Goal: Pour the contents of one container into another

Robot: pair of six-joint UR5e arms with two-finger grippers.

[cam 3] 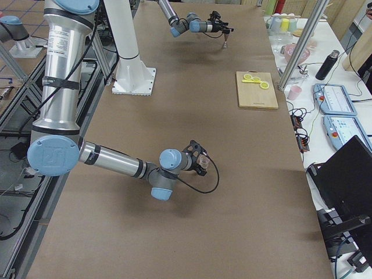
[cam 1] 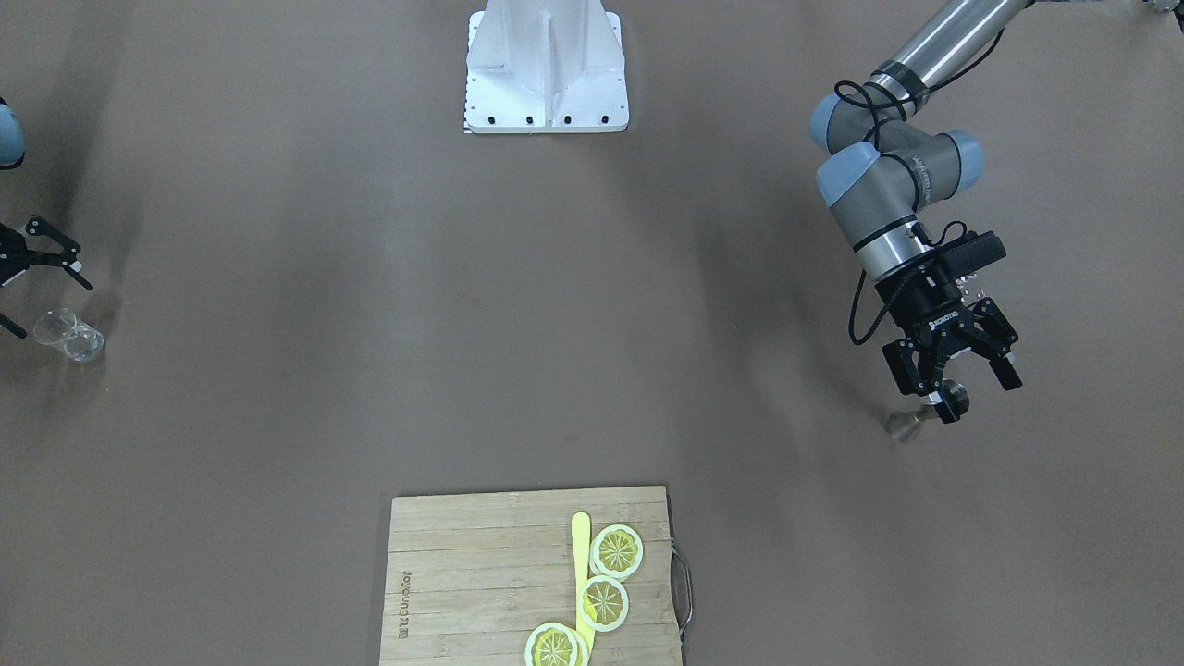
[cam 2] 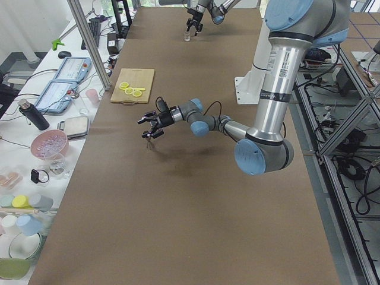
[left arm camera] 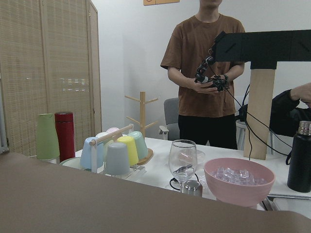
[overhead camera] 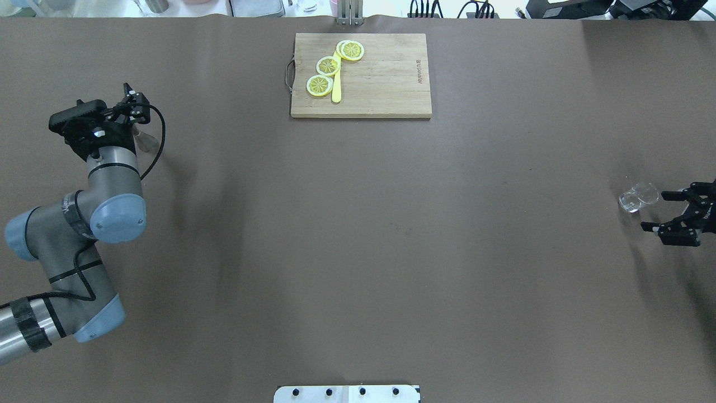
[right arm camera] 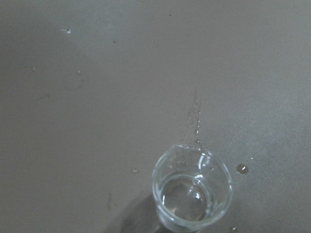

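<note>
1. The glass is seen standing upright on the brown table, well in from the edge on the robot's right side
2. The right gripper is shown with its fingers spread apart and nothing clasped; the glass is placed just ahead of the fingertips, outside the gap between them
3. In the right wrist view the glass is looked down on from above, low in the view, and a few droplets are scattered on the table near it; whether liquid is held in the glass cannot be told for certain
4. A small metal cup is found on the robot's left side of the table, well apart from the glass
5. The left gripper is held roughly level above the table, with its fingers spread wide; the metal cup is seen just below and beside the fingertips, and whether it is touched by a finger cannot be told
6. A wooden cutting board is laid at the far edge of the table, between the two arms and well apart from both; three lemon slices and a yellow utensil are laid on it
</note>
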